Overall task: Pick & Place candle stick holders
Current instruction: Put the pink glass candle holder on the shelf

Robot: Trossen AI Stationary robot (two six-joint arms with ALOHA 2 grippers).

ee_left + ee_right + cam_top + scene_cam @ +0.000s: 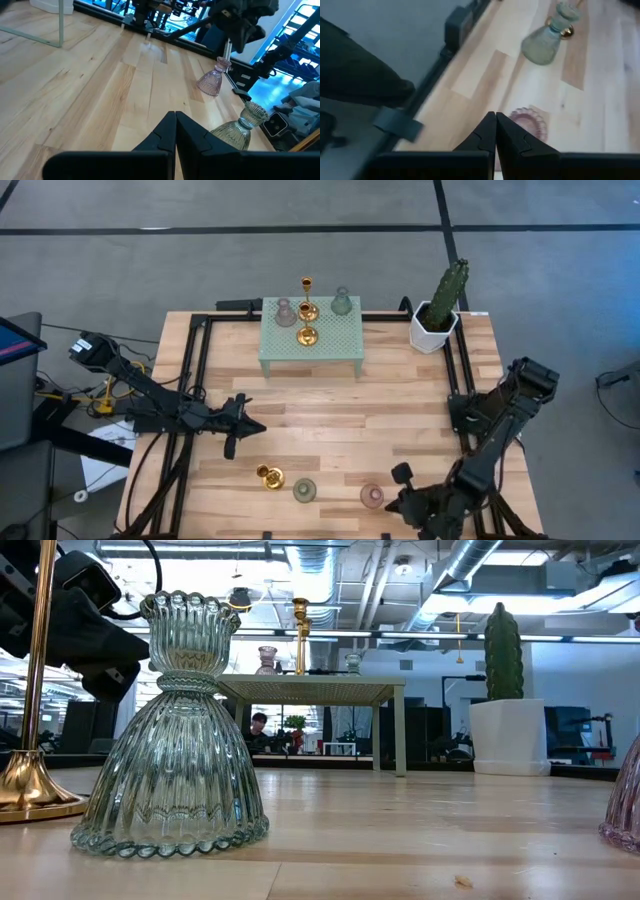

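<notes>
Three candle stick holders stand on their bases near the table's front edge: a gold one, a sage green glass one and a pink glass one. Several more, gold, pink and green, stand on the mint green perforated stand at the back. My left gripper is shut and empty, left of centre, behind the gold holder. My right gripper is shut and empty, just right of the pink holder.
A cactus in a white pot stands at the back right, beside the stand. Black rails run along the table's left and right sides. Bare wood lies between the stand and the front row of holders.
</notes>
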